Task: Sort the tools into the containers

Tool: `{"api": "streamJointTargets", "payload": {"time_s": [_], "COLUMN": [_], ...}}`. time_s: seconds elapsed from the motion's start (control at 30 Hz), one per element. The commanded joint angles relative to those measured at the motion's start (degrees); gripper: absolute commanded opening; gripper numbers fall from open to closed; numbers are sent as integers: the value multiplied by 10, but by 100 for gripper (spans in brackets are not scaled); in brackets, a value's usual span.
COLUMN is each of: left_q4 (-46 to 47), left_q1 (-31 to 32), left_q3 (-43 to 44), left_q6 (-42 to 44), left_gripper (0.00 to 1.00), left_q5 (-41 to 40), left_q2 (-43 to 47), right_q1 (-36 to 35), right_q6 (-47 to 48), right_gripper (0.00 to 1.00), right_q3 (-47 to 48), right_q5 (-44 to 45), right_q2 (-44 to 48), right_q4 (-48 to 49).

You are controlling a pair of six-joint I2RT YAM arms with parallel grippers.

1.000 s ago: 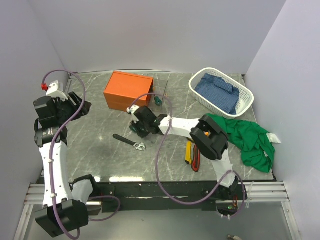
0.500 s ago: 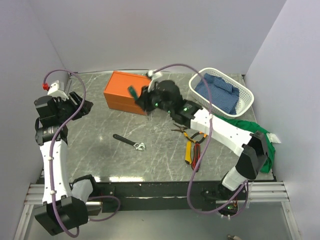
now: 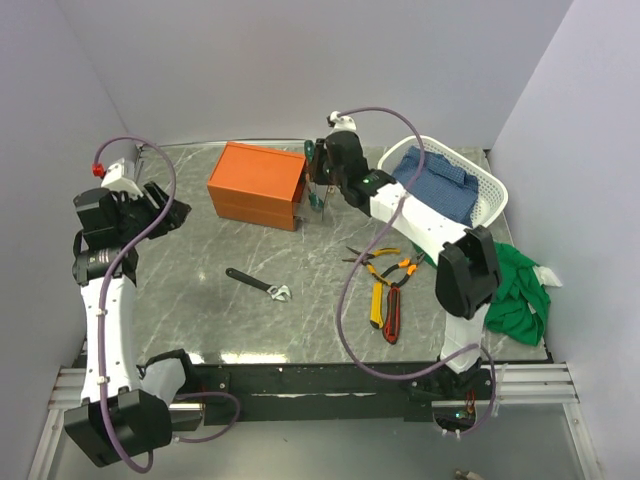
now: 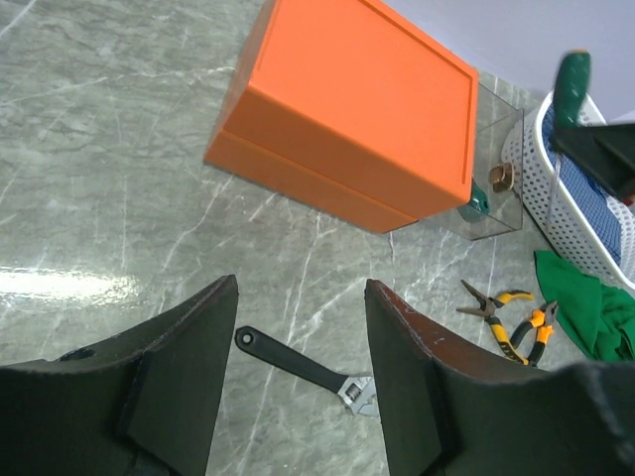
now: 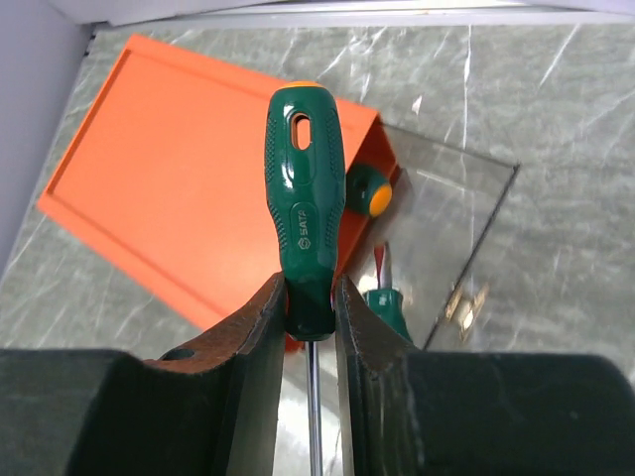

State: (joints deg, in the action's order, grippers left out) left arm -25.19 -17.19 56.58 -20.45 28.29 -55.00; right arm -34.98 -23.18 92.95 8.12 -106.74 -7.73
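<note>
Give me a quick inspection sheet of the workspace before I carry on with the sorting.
Surface: grey marbled table, no spills seen.
Job's things: orange box at the back; clear container beside it holds green screwdrivers; wrench, two pliers, two utility knives loose on the table.
Clutter: white basket holding blue cloth; green cloth at the right edge.
Grippers: left gripper open, empty; right gripper shut on a green-handled screwdriver near the clear container.
Cables: purple cables loop off both arms.
Surroundings: plain pale walls; nothing else seen.
</note>
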Motion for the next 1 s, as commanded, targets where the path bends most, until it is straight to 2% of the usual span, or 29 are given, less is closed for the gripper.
{"api": "streamJointTargets", "payload": {"time_s": [0.0,0.1,0.2,0.23,0.33,0.4,0.57,0.67,0.73,0.8,0.87,0.9,0.97], "left_q4": [-6,-10,-14,-9,15,30,68,57,44,35,25,25,30], "left_q1": [15,22,29,30,39,45,64,64,63,63,64,65,64], "left_q3": [6,11,22,25,36,54,128,186,227,250,281,286,296], "left_q6": [13,17,23,25,19,16,17,33,73,122,146,149,148], "left_gripper": [60,60,60,60,60,60,59,57,54,25,3,1,1], "left_q5": [-6,-8,-9,-6,8,11,3,-11,-9,6,32,40,73], "left_q2": [-1,-6,-16,-20,-50,-90,-181,-238,-274,-308,-332,-354,-374], "right_q1": [3,2,0,0,4,6,18,51,89,113,152,165,191], "right_q6": [-6,-15,-7,-4,23,43,84,94,99,97,94,91,86], "right_gripper": [0,0,29,44,58,63,63,63,64,63,52,36,14], "right_q3": [67,81,85,79,43,14,-36,-70,-92,-105,-109,-109,-104], "right_q5": [15,26,51,58,59,32,-13,-25,-66,-78,-121,-142,-208], "right_q2": [-32,-60,-67,-63,-25,16,99,121,121,114,97,91,64], "right_q4": [29,21,10,8,16,29,38,21,22,23,30,33,37]}}
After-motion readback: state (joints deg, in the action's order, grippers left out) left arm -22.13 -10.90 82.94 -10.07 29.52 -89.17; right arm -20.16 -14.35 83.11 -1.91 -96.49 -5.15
